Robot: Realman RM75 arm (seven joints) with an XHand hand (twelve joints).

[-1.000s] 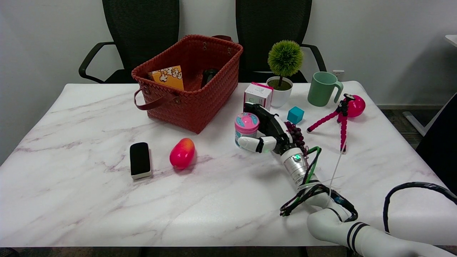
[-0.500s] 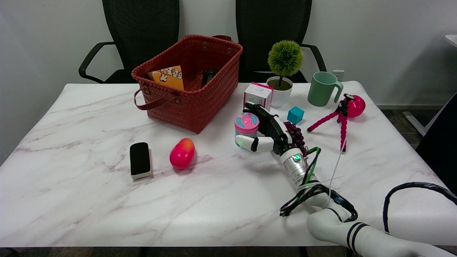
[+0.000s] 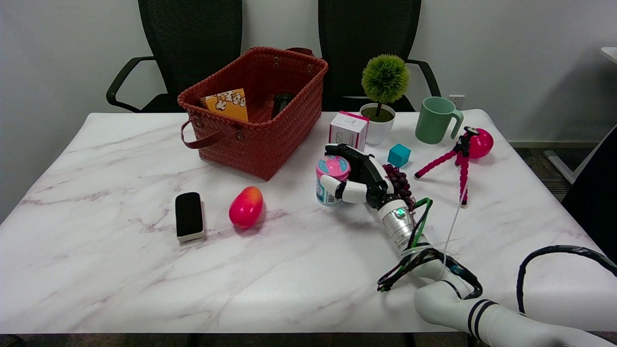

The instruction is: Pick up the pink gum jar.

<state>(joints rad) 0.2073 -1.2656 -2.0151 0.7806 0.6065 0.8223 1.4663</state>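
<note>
1. White marble-patterned surface fills the view, with two black office chairs and a pale wall behind it.
2. Right of the middle stands the pink gum jar, upright, its pink lid facing up and its printed label showing below.
3. Around the jar closes the right robot hand: a white finger crosses the front of the label while black fingers curl over the far side, so the hand grips the jar. Whether the jar's base touches the surface cannot be told.
4. Just behind the wrist lies a dark red bunch of grapes.
5. Beyond the jar stand a white-and-pink box, a teal cube and a potted green ball plant.
6. Farther right are a green mug and a pink flexible tripod next to a pink ball.
7. To the left sits a red woven basket with a yellow packet inside.
8. Nearer the front left lie a red-yellow mango and a black eraser, well apart from the jar.
</note>
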